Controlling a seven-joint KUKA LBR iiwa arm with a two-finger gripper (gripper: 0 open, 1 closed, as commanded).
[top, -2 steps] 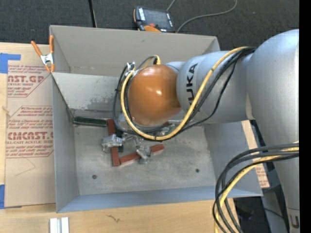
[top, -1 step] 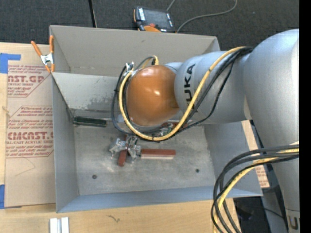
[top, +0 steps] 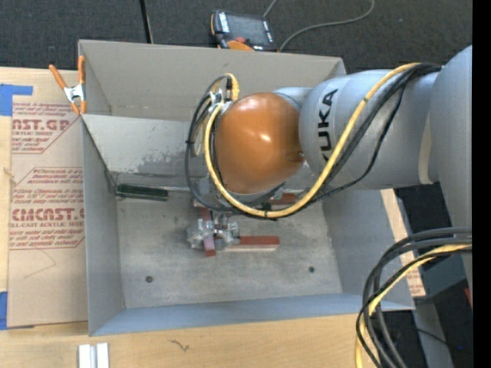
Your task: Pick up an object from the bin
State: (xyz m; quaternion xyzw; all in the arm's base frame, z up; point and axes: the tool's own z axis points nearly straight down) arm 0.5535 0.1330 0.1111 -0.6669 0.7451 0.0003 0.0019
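The orange cover point(top: 253, 152) hides the upper part of the gripper point(top: 213, 234). The gripper covers the left end of the red bar point(top: 259, 242). A reddish thing point(top: 285, 198) beneath the arm point(top: 368, 136) is mostly hidden. The arm is cut off at the right.

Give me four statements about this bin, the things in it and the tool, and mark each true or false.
1. The tool is down near the middle of the bin's floor. True.
2. A dark slim stick-like thing lies at the floor's view-left, apart from the tool. True.
3. The reddish-brown bar lies against the bin's near wall. False: it lies mid-floor, just view-right of the tool.
4. The bin holds a deep heap of things. False: only a few things lie on its floor.
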